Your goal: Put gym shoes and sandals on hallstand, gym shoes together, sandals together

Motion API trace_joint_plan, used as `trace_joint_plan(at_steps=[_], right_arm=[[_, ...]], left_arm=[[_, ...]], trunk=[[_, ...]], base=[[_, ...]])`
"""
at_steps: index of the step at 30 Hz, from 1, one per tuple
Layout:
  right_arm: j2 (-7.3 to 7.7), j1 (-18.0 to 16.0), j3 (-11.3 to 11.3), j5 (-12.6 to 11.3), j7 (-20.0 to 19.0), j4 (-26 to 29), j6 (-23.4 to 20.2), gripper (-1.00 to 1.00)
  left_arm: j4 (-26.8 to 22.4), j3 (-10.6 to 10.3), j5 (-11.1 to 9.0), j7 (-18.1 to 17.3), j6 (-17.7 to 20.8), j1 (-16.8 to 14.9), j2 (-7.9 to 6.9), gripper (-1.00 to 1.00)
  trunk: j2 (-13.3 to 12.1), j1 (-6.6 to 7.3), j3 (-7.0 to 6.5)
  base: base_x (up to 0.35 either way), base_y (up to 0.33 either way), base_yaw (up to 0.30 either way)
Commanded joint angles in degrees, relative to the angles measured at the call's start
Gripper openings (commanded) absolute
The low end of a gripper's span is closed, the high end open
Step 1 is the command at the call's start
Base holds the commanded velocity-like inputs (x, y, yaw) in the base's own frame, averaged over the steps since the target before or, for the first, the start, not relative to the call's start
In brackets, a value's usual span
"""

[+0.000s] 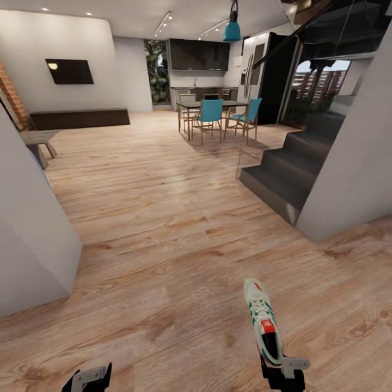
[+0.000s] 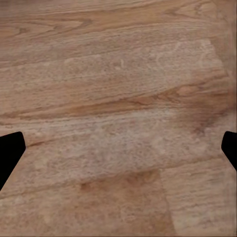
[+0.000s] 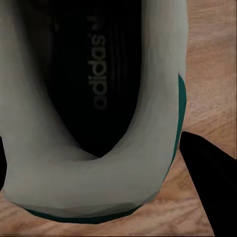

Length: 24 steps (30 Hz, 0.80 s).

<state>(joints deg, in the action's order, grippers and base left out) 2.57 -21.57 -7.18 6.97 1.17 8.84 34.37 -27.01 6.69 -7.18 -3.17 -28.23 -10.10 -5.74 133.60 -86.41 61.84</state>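
Observation:
One gym shoe (image 1: 262, 321), white with green stripes and a red-orange tongue mark, hangs toe-forward well above the corridor floor (image 1: 163, 228) at the lower right. My right gripper (image 1: 283, 370) is shut on its heel. In the right wrist view the shoe's heel rim and dark inside (image 3: 74, 187) sit between the black fingers (image 3: 207, 187). At the lower left my left gripper (image 1: 90, 378) is open, and in the left wrist view its black fingertips (image 2: 10, 153) stand wide apart over bare wood planks. The sandals and the hallstand are out of view.
A dark staircase (image 1: 283, 169) and a white wall (image 1: 354, 163) stand on the right. Another white wall corner (image 1: 32, 239) juts in on the left. A dining table with teal chairs (image 1: 212, 114) and a low dark bench (image 1: 81, 117) are far ahead across open wood floor.

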Motion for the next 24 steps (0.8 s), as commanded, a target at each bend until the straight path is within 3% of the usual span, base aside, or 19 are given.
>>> trace_joint_plan(at_steps=[1, 24], right_arm=[[-0.06, -0.05, -0.43, 0.59, 0.22, -0.08, 0.17, -1.0], [0.14, -0.05, -0.46, 0.7, 0.31, -0.24, 0.17, -1.0]], left_arm=[[0.15, 0.01, -0.55, -0.38, -0.47, -0.01, 0.0, 1.0], [1.1, -0.09, -0.59, -0.7, -2.09, 0.0, -0.23, 1.0]], trunk=[[0.02, 0.01, 0.04], [0.02, 0.01, 0.04]], base=[[0.0, 0.0, -0.3], [0.0, 0.0, -0.3]])
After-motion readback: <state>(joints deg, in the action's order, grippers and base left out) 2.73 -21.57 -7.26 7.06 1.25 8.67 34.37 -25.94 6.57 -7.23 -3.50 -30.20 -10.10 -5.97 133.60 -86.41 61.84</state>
